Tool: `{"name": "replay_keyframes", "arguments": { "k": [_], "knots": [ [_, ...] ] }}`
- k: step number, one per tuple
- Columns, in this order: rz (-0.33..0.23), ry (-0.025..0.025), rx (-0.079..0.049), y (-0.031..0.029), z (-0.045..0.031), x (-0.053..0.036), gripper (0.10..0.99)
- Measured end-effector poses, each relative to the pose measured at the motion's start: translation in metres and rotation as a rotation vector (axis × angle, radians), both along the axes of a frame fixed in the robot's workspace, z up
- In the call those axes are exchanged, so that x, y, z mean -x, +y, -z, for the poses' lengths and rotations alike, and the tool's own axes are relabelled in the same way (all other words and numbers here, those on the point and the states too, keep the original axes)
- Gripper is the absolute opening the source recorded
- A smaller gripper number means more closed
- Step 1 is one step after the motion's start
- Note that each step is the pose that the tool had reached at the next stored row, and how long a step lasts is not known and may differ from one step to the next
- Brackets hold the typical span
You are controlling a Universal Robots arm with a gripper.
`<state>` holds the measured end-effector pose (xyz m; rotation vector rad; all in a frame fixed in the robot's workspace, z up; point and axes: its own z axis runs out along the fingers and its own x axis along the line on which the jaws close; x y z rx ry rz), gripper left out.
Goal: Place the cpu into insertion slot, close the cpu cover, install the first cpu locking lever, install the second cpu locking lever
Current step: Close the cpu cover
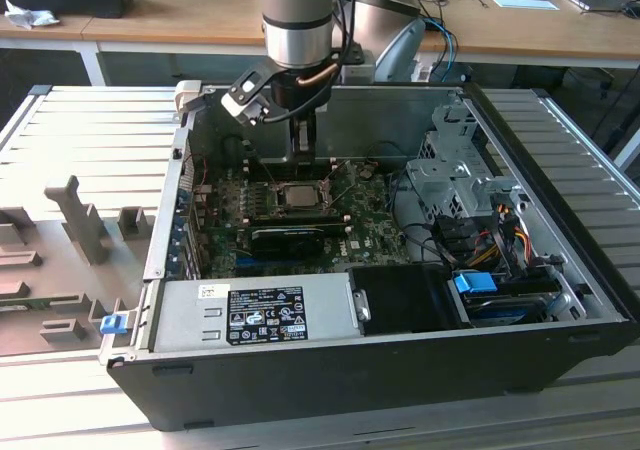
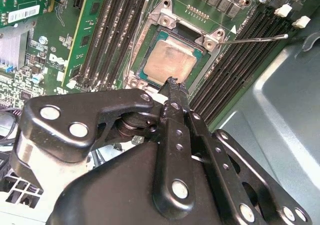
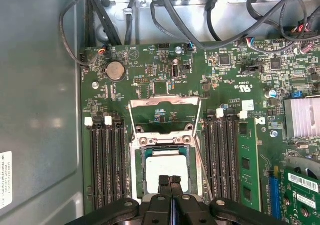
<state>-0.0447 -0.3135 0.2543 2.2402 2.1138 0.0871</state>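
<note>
Here's the open computer case [image 1: 300, 370], lying on the worktop [image 1: 90, 120], with the motherboard [image 1: 372, 208] flat on its floor. In the exterior view the power supply [image 1: 260, 310] sits along the near wall and the drive cage [image 1: 450, 180] is on the exterior view's right. In the middle of the board, the cpu [image 3: 167, 167] is down in the insertion slot [image 3: 136, 167], between banks of memory slots [image 3: 106, 165] on both sides. The cpu cover [image 3: 165, 103] stands swung open at the slot's edge away from the pincer [image 3: 170, 182]. The pincer hangs right over the chip's nearer edge, and whether it touches can't be told. In the second wrist view a locking lever [image 2: 252, 38] juts out from the slot's corner across the memory slots.
</note>
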Motion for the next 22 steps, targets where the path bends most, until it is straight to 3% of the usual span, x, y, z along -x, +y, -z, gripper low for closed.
{"name": "replay_keyframes", "arguments": {
  "k": [22],
  "knots": [
    [0.000, 0.0000, 0.011, 0.0023, -0.0079, 0.0000, 0.106]
  ]
}}
